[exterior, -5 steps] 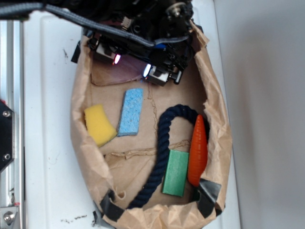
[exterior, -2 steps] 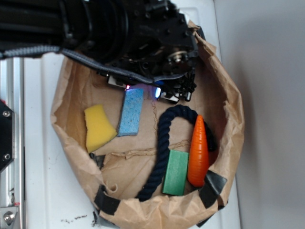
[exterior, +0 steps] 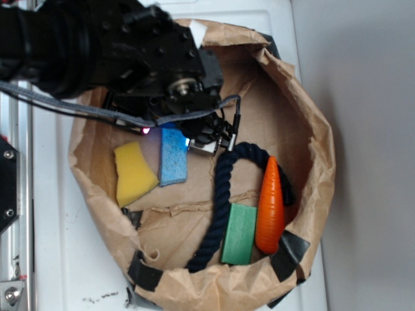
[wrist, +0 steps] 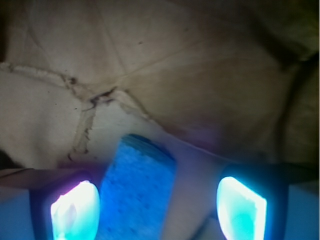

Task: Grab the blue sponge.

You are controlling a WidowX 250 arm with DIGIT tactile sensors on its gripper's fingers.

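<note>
Hovering over the far end of the flat light-blue rectangular sponge [exterior: 173,157], the black robot claw [wrist: 159,202] is spread wide and holds nothing; the wrist view shows two glowing fingertip pads [wrist: 75,210] well apart.

Risk, as I judge it: the sponge sits off-centre in the gap. In the wrist view it lies just beside the left pad, with bare paper between it and the right pad. A straight descent could land the left finger on top of the sponge rather than beside it, pressing it flat or skewing it. The yellow wedge-shaped sponge [exterior: 134,172] lies just beside the blue one on its left, so a finger coming down on that side could nudge or catch it too. The dark navy rope [exterior: 224,194] curls close on the right, near the claw body. The crumpled brown paper liner [exterior: 311,129] under everything could snag or bunch.

Sponge position: on the paper floor, left half of the nest, far end tucked under the claw, near end clear.
</note>
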